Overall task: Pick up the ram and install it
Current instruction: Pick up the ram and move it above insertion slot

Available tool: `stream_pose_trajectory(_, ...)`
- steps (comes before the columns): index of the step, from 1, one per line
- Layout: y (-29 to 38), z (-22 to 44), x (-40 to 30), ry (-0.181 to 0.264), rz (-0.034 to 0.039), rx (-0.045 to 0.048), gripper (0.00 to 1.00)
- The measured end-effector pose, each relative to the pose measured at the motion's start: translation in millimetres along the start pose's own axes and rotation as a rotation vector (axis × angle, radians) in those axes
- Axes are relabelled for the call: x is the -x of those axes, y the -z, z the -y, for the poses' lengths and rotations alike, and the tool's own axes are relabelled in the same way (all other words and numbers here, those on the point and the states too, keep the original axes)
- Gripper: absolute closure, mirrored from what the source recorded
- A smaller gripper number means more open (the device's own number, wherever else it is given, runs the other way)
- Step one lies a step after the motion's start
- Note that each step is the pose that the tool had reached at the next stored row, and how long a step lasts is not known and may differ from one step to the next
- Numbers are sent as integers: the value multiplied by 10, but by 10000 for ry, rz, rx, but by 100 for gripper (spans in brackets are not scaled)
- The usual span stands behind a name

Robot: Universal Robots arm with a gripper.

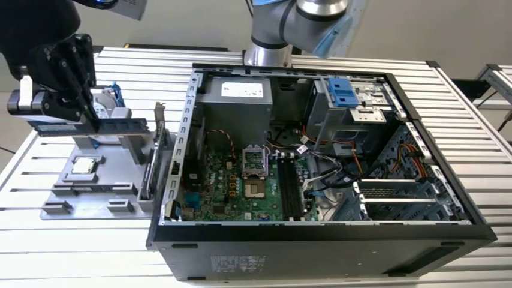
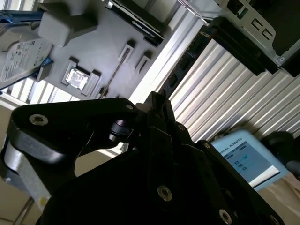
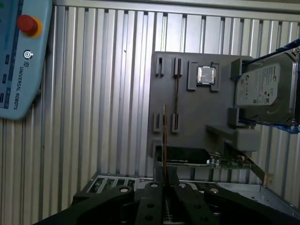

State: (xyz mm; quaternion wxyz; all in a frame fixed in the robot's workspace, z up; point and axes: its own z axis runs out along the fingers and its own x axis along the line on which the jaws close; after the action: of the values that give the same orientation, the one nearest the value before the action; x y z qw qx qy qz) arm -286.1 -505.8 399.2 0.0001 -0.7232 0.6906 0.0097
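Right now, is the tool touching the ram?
Touching. In the first wrist view, the thin edge of the ram runs in between the fingers of the tool, which press against both its faces with no gap.

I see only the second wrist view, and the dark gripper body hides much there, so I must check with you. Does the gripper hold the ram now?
Observer: Yes. In the exterior view the gripper is shut on the ram, which lies level.
Operator: Is it above the computer case?
Observer: No. It hangs over the grey fixture, at the exterior view's left of the open case.
Operator: Are the memory slots free?
Observer: In the exterior view the long black slots on the motherboard look empty.
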Motion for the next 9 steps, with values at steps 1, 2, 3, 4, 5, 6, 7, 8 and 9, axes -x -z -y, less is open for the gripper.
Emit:
stream_pose_trajectory(1,0,9,0,0,0,0,100)
stream_pose_trajectory(2,0,18,-1,0,0,0,100)
stream_pose_trajectory(3,1,28,-1,0,0,0,100)
stream_pose_trajectory(4,1,37,-2,0,0,0,100)
stream_pose_trajectory(5,1,47,-2,0,0,0,100)
stream_pose_trajectory(6,1,57,-3,0,0,0,100)
stream_pose_trajectory(7,1,68,-3,-1,0,0,100)
stream_pose_trajectory(8,1,77,-4,0,0,0,100)
stream_pose_trajectory(9,1,88,-4,0,0,0,100)
